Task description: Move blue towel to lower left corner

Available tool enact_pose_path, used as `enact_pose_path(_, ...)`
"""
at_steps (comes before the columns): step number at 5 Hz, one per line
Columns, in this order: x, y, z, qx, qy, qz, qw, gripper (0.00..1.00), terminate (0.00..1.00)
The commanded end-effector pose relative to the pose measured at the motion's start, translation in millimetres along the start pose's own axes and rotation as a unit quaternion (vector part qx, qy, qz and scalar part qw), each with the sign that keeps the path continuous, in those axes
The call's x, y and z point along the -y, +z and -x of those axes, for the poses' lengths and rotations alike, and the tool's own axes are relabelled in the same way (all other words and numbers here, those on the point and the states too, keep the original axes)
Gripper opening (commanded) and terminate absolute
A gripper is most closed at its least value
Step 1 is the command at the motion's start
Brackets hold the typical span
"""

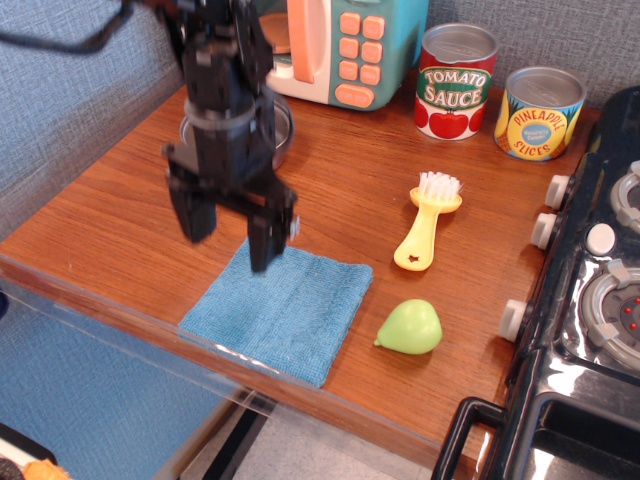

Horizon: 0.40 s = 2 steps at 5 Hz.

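Observation:
The blue towel [280, 310] lies flat near the front edge of the reddish-brown wooden tabletop [110, 215], right of its lower left corner [25, 260]. My black gripper [230, 240] hangs open over the towel's far left edge, one finger [195, 215] left of the towel and the other finger [262, 240] above its far edge. Nothing is between the jaws. I cannot tell whether the fingertips touch the cloth.
A steel pot [272, 130] sits behind the arm, mostly hidden. A toy microwave [345, 45] stands at the back, with a tomato sauce can [455, 80] and a pineapple can [540, 112]. A yellow brush [428, 222] and a green pear [410, 326] lie right of the towel. A toy stove [590, 300] is at the right.

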State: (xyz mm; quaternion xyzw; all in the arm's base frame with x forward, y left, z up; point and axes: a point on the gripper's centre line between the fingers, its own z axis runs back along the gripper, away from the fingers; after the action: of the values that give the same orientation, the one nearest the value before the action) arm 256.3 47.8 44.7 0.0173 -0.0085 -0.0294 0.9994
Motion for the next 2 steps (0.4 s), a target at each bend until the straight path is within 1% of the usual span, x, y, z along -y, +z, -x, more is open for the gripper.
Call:
enact_pose_path(1,23.4,-14.0,4.8,0.015,-0.022,-0.021,0.9994,1.00,0.00)
enact_pose_path(2,32.7,-20.5,1.2,0.012,-0.025,-0.016,0.9995,1.00,0.00)
